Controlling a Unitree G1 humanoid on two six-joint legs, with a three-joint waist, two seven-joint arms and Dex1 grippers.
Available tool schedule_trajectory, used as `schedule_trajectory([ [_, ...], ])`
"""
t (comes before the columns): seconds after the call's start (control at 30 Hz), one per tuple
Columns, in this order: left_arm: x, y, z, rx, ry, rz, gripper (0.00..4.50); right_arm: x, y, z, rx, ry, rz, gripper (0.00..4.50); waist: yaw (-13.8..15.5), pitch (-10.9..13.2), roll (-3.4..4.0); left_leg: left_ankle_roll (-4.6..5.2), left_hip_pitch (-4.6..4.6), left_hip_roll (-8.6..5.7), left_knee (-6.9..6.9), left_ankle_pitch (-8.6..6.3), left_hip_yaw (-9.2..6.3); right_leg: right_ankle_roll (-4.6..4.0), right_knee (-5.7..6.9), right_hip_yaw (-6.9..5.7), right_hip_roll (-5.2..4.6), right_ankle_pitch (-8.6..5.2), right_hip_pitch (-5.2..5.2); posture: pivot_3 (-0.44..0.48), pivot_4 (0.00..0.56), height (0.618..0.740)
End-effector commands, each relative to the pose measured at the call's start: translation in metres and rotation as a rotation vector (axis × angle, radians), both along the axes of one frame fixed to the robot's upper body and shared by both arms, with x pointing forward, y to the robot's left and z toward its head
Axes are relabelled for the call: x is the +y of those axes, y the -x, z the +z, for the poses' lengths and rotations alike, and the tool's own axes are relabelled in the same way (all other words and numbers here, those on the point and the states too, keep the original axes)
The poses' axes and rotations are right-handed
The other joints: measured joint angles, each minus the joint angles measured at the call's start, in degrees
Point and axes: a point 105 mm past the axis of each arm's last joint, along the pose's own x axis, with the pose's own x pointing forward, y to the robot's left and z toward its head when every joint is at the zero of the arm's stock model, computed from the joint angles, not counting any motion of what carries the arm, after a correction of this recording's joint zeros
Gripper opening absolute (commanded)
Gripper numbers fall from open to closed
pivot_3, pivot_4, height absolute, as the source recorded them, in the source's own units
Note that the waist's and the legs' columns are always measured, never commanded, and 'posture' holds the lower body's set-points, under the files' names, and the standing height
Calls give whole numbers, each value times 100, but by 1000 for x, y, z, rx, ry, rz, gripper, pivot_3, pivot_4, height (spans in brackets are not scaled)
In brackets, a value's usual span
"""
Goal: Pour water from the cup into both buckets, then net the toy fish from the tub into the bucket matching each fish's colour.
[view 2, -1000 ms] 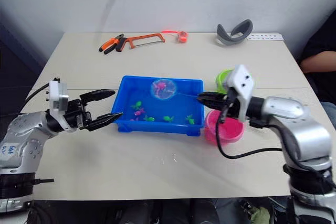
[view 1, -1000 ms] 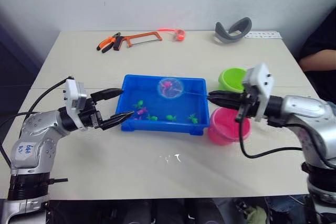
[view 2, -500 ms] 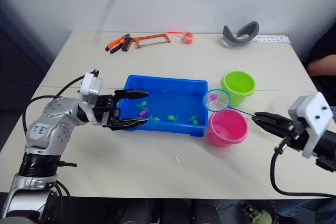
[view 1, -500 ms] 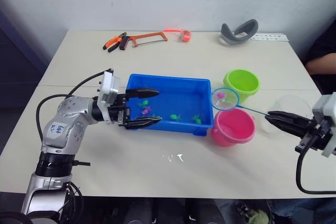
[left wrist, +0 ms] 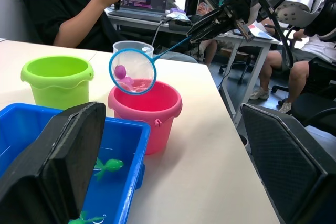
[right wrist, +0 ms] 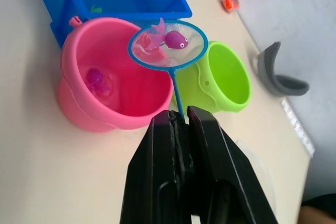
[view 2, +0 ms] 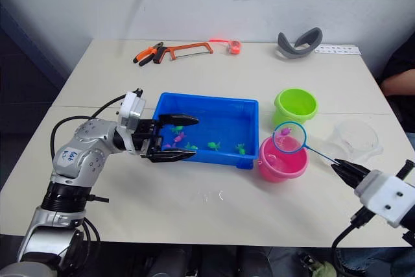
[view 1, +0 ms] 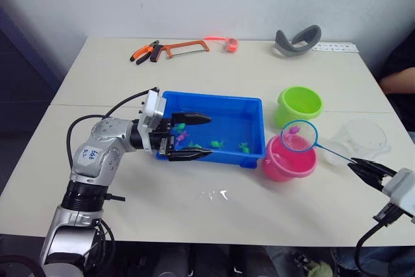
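Right wrist view, right gripper (right wrist: 180, 120) clenched on thin handle of blue-hooped hand net (right wrist: 168, 44), magenta toy fish (right wrist: 175, 39) in mesh, hoop above hot pink plastic bucket (right wrist: 107, 77), left gripper (view 1: 194, 137) released over shallow blue rectangular tub (view 1: 227, 107) at its left end.

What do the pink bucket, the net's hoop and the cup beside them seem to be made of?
Pink bucket: apparently glossy moulded plastic, its rim shiny.
Net hoop: thin blue ring, likely plastic or coated wire, with fine pale mesh.
Cup: clear plastic by its look; the table shows through.
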Motion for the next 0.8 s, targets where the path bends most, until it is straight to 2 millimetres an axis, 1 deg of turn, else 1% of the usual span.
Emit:
schedule_trajectory([
  [0.03,-3,1,7,-30,6,-14,4467,-9,7,1,-93,129,-11,0,0,0,0,1,0,-1,0,0,0,0,0,0,-1,0,0,0,150,740],
  [0.17,-4,0,7,-29,10,-18,4467,-17,10,-4,-162,290,-5,0,-7,0,0,-2,2,0,0,2,0,0,-1,1,0,0,0,0,150,740],
  [0.33,-6,0,8,-25,16,-23,4467,-22,10,2,-277,413,-7,0,-9,0,0,-9,5,1,0,6,0,-1,-7,4,0,0,0,0,150,740],
  [0.37,-7,0,8,-24,18,-23,4467,-23,10,4,-311,456,-3,0,-10,0,0,-9,6,1,0,7,0,-1,-10,5,-1,0,0,0,150,740],
  [0.47,-7,0,8,-20,24,-22,4467,-18,14,1,-355,598,68,0,-7,0,1,-10,7,0,0,8,0,-1,-9,6,-2,-1,0,0,150,740],
  [0.63,-8,-1,7,-12,36,-15,4467,-16,17,-2,-404,693,86,0,-12,0,1,-10,9,0,0,9,2,-1,-8,10,0,-1,1,0,150,740],
  [0.8,-7,-3,7,-5,46,-7,4467,-11,16,-2,-463,738,101,0,-16,0,0,-10,9,0,0,10,2,-1,-8,11,0,-1,1,0,150,740],
])
